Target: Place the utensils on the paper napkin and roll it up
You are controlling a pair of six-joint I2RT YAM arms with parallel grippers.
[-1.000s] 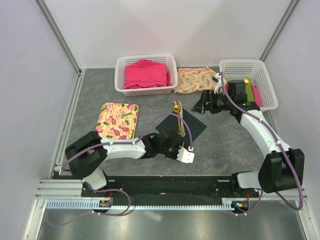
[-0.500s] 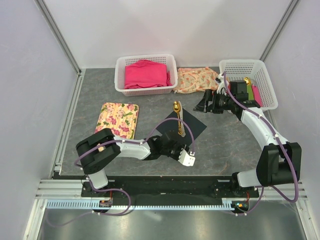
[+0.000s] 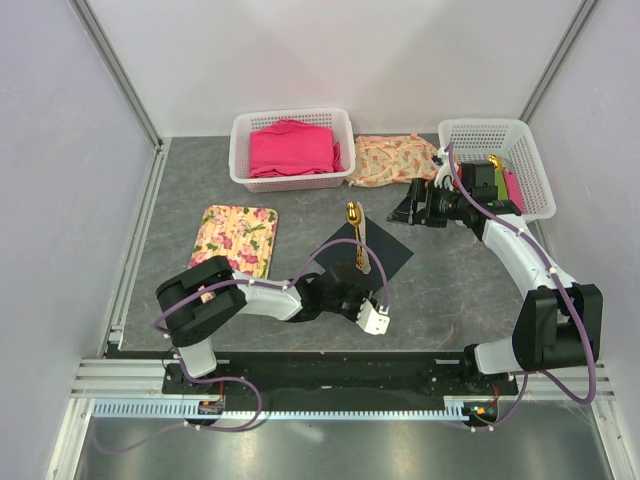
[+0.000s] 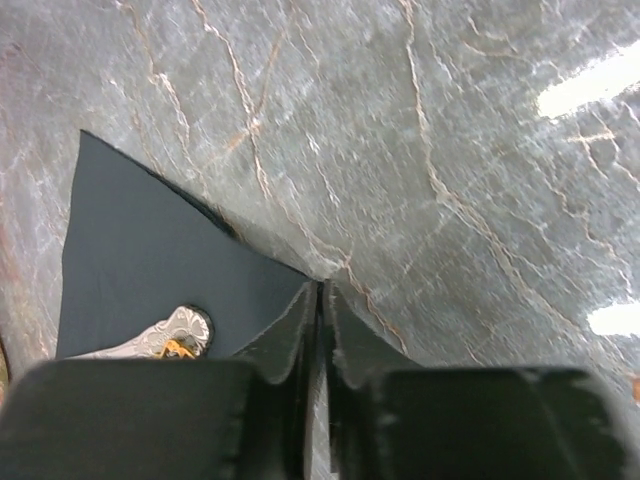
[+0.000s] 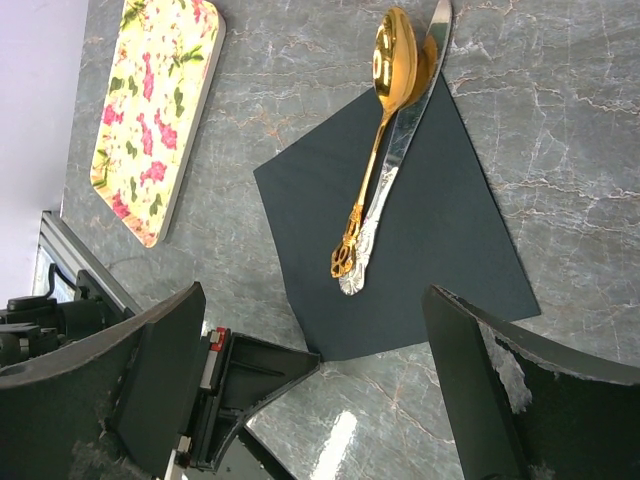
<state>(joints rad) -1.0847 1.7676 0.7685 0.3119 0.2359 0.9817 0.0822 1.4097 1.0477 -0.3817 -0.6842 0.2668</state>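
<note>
The paper napkin (image 5: 430,230) lies mid-desk (image 5: 560,120), thin and limp, likely to crease or slide under the stiff, slippery utensils (image 5: 385,170). The left end effector (image 4: 320,290) pinches its near corner, a sensible hold. The right end effector (image 5: 315,292) gapes wide, empty.

Black napkin (image 5: 430,240) spread flat on grey table (image 3: 450,290), turned diamond-wise. Gold spoon (image 5: 372,150) and silver knife (image 5: 405,125) laid side by side, touching; handles rested on napkin, heads carried past its edge.

We pinch the corner
Our left gripper (image 4: 319,297), open a second ago, has closed on the paper napkin (image 4: 140,250) at its near corner.
</note>
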